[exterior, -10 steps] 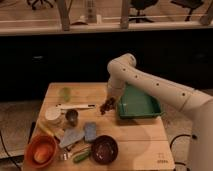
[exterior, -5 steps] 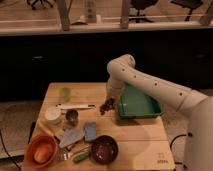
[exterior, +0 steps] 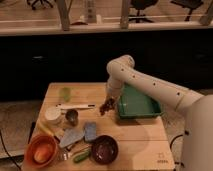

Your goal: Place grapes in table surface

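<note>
As jaws clamp grapes (exterior: 106, 107), over table (exterior: 142, 139) — centre

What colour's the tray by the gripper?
The tray is green, camera view. The gripper, shut on the grapes, hangs beside it.

The arm (exterior: 145, 82) is all smooth off-white shell: chunky rounded tube segments, a fat ball-like joint up top and a row of little dark dots along the long link. It runs back into a big plain white body (exterior: 200, 130) on the right. The gripper (exterior: 106, 106) at its tip looks dark and sits over the middle of the worktop (exterior: 140, 142).
</note>
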`<state>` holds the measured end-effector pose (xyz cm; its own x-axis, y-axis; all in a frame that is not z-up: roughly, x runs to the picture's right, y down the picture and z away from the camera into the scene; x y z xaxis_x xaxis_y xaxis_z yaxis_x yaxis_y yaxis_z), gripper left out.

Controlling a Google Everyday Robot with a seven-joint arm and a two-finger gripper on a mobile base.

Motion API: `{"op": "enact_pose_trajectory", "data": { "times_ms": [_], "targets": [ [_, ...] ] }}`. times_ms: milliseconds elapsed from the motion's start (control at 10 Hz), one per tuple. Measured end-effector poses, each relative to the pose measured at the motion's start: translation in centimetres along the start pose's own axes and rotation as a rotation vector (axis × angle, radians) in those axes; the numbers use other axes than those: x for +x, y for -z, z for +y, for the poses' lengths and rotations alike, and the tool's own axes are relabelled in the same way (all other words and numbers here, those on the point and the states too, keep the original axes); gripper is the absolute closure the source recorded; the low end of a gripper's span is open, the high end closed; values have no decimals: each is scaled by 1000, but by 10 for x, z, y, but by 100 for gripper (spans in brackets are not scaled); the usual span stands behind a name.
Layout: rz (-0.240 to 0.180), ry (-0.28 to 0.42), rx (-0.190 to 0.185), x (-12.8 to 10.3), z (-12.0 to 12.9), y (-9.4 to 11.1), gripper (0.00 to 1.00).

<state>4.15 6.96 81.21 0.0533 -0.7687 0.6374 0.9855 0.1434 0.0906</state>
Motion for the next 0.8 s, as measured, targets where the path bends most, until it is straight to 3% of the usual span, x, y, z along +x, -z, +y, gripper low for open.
{"op": "enact_pose_trajectory", "data": {
  "times_ms": [800],
  "targets": [
    [-19,16,10,2,-1,-11,96]
  ]
}}
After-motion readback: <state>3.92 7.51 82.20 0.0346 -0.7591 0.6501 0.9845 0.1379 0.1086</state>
